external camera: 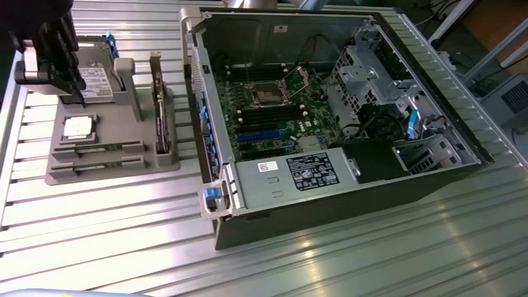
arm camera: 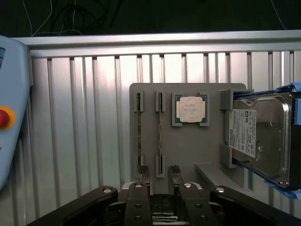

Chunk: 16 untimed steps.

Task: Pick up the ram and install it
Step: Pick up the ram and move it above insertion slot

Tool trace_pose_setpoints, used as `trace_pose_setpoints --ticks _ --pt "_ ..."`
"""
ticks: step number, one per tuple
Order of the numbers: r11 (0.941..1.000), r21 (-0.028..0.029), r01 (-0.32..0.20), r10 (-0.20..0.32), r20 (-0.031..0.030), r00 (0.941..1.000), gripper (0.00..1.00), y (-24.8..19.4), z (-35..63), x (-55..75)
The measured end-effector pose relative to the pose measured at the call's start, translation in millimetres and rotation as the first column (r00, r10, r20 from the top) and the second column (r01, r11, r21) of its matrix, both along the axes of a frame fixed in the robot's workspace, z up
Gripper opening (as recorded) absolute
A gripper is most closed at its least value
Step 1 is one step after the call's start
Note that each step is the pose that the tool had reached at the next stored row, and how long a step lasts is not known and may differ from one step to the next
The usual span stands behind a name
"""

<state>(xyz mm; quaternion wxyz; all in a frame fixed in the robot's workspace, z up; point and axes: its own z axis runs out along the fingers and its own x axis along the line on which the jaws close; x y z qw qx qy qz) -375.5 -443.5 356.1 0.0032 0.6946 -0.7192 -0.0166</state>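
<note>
Two green ram sticks stand on edge in slots of a grey holder. One ram stick is next to the square processor chip. The other ram stick is one slot further from it. My gripper hangs above the holder, open, with nothing between its fingers. In the wrist view its two fingertips sit on either side of the line of the stick nearer the chip. The open computer case with its motherboard lies to the exterior view's right.
A hard drive and a dark expansion card also stand in the holder. A pale blue pendant with a red button lies beside it on the ribbed metal table.
</note>
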Motion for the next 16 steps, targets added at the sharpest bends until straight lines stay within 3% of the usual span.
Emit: trace_pose_setpoints --ticks 16 --pt "1.0 0.0 -0.004 0.004 0.0 1.0 0.3 -4.4 -11.3 -0.6"
